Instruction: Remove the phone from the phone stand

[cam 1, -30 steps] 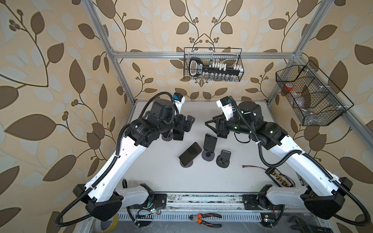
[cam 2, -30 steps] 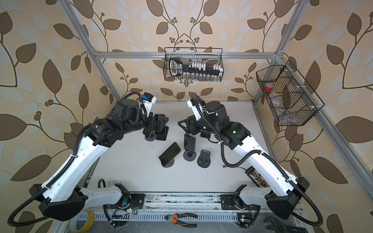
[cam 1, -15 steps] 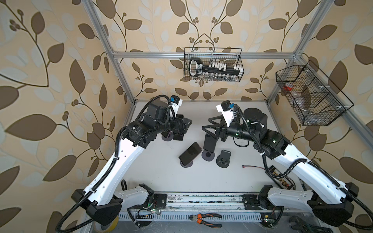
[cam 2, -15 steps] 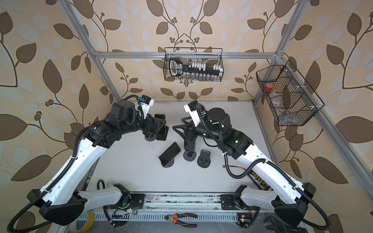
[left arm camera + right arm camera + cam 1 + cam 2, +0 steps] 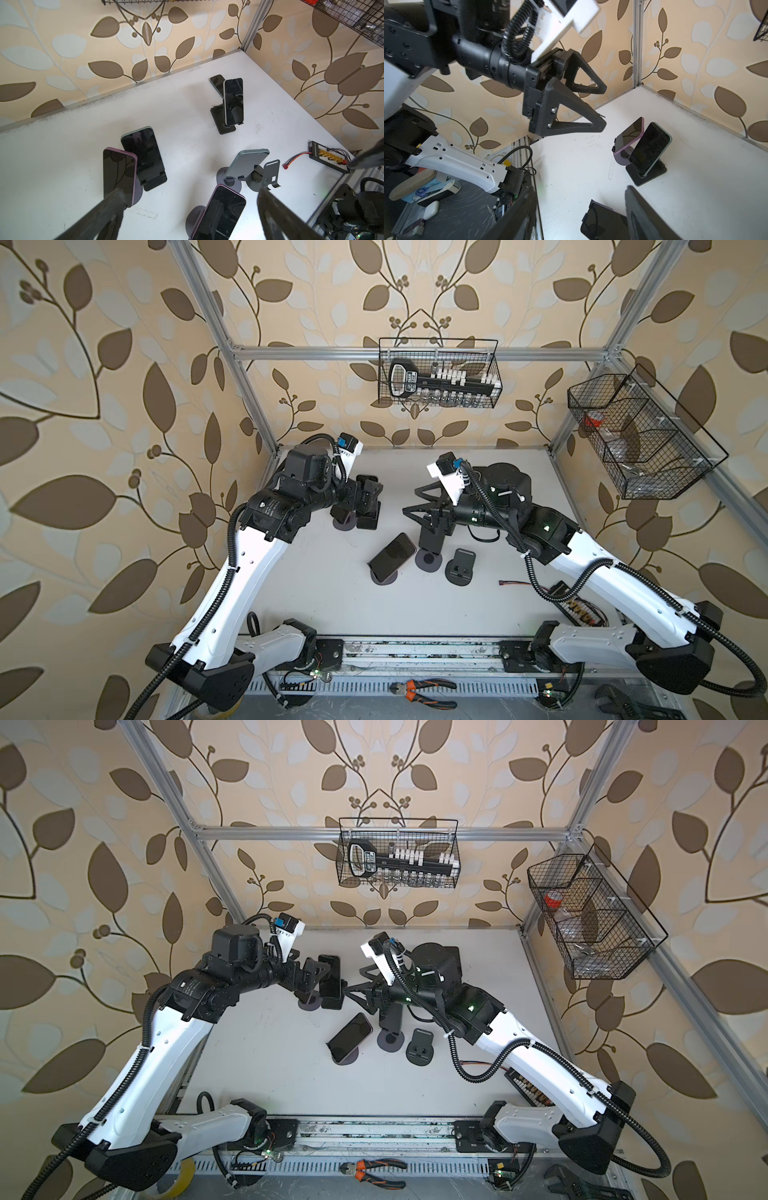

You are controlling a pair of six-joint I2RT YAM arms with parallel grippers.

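Several dark phones stand on stands on the white table (image 5: pixel 316 585). A purple phone (image 5: pixel 392 556) leans on a round stand (image 5: pixel 384 577) in the middle. A teal-backed phone (image 5: pixel 432 536) (image 5: pixel 245 164) stands next to it. Two more phones (image 5: pixel 119 176) (image 5: pixel 143 153) stand at the back left. My left gripper (image 5: pixel 365 497) (image 5: pixel 190 192) (image 5: pixel 602 107) hangs open high above the table and holds nothing. My right gripper (image 5: pixel 409 501) (image 5: pixel 581 207) hovers above the teal-backed phone with its jaws apart and empty. A dark phone (image 5: pixel 602 220) lies below them.
An empty stand (image 5: pixel 461 566) sits right of the middle phones. Two further phones on a flat stand (image 5: pixel 232 101) stand far right. A connector board (image 5: pixel 575 605) with a red wire lies at the right edge. Wire baskets (image 5: pixel 438 373) (image 5: pixel 636 435) hang on the walls.
My right gripper has swung left, from beside the middle stands to above the teal-backed phone. The left gripper has drawn back slightly to the left. No phone has moved.
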